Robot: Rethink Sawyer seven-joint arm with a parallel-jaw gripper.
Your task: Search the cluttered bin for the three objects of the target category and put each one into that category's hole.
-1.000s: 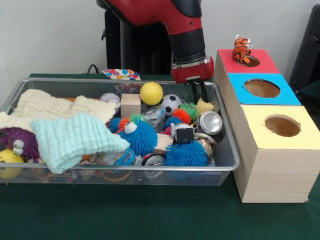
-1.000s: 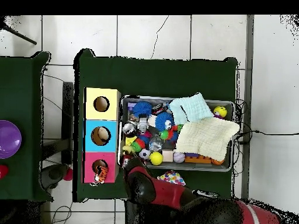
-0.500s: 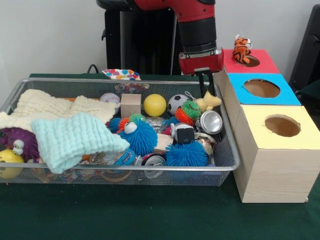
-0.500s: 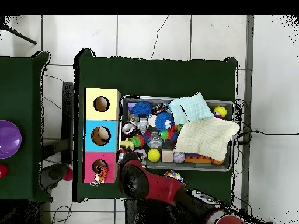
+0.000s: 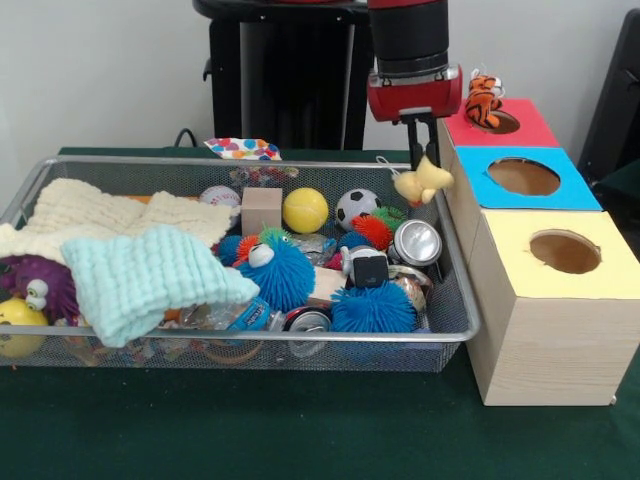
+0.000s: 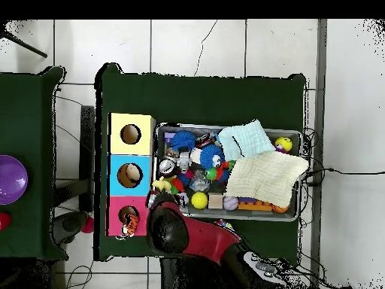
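- bin (image 5: pixel 455 300) (image 6: pixel 292 213): wire mesh basket on green table (image 5: pixel 300 430), packed full. Front view, left half: cream knit cloth (image 5: pixel 90 215) with mint knit cloth (image 5: pixel 150 275) lying on it; purple googly-eyed puffer (image 5: pixel 35 285) and a yellow ball (image 5: pixel 15 320) at the near left corner.
- middle/right of bin: blue puffer ball (image 5: pixel 275 270) with eye, second blue puffer (image 5: pixel 372 308) nearer, wooden cube (image 5: pixel 261 210), yellow ball (image 5: pixel 305 210), soccer ball (image 5: pixel 357 207), baseball (image 5: pixel 220 197), red-green puffer (image 5: pixel 375 228), silver can (image 5: pixel 417 243) on its side, small black block (image 5: pixel 368 270).
- wooden box right of bin, three round holes: red-faced hole (image 5: pixel 503 122) (image 6: pixel 128 215) farthest, blue (image 5: pixel 523 177) in the middle, yellow (image 5: pixel 565 251) nearest.
- tiger plush (image 5: pixel 483 97) (image 6: pixel 131 223) sits at the rim of the red hole, sticking up, not dropped fully in.
- overhead view shows something pale inside the blue hole; can't tell what.
- no readable writing or brand; polka-dot item (image 5: pixel 242 149) behind the bin, far side.
- gripper (image 5: pixel 422 168): fingers closed narrow, pinching pale yellow plush (image 5: pixel 422 183) (image 6: pixel 162 185) by its top; plush hangs clear above the bin's far right corner, just left of the box.
- change: earlier the yellow plush was low at the bin contents by the red-green puffer; it is now lifted off them and the arm is higher and closer to the box. The rest of the bin looks mostly unchanged, but the yellow ball and soccer ball have shifted.
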